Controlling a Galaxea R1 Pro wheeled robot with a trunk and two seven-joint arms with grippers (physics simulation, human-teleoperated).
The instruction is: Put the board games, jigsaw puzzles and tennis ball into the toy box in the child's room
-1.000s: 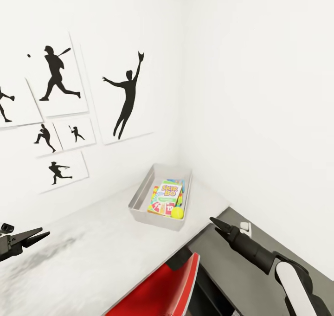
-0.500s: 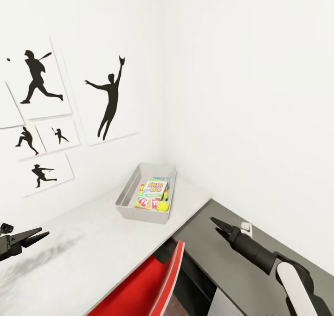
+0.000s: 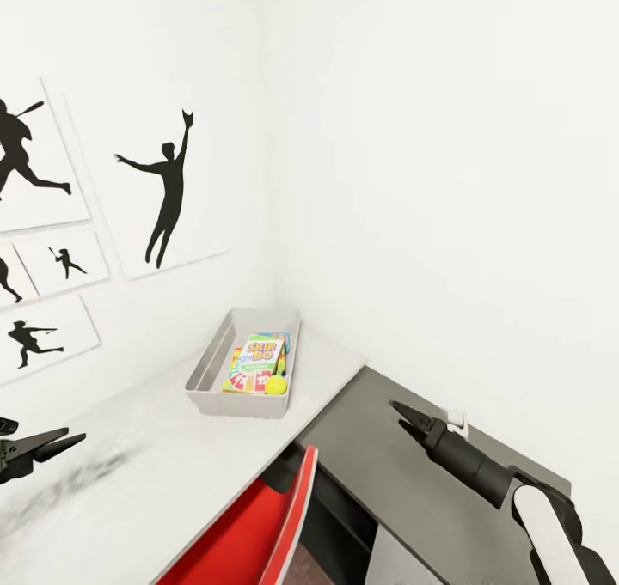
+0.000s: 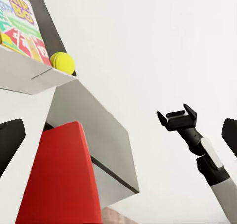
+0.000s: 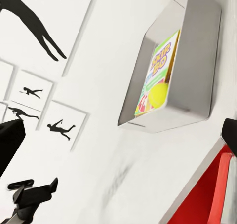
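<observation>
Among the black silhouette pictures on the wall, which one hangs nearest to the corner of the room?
The large white picture of a leaping figure with one arm raised high. It hangs right beside the corner; the smaller batter and runner pictures hang farther along the wall.

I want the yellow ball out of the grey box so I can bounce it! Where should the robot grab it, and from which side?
Probably straight from above, pinching the tennis ball across its round middle. It sits in the near corner of the toy box, beside the Skip-Bo box, so the sloping walls likely block a sideways reach. Only its top is free.
</observation>
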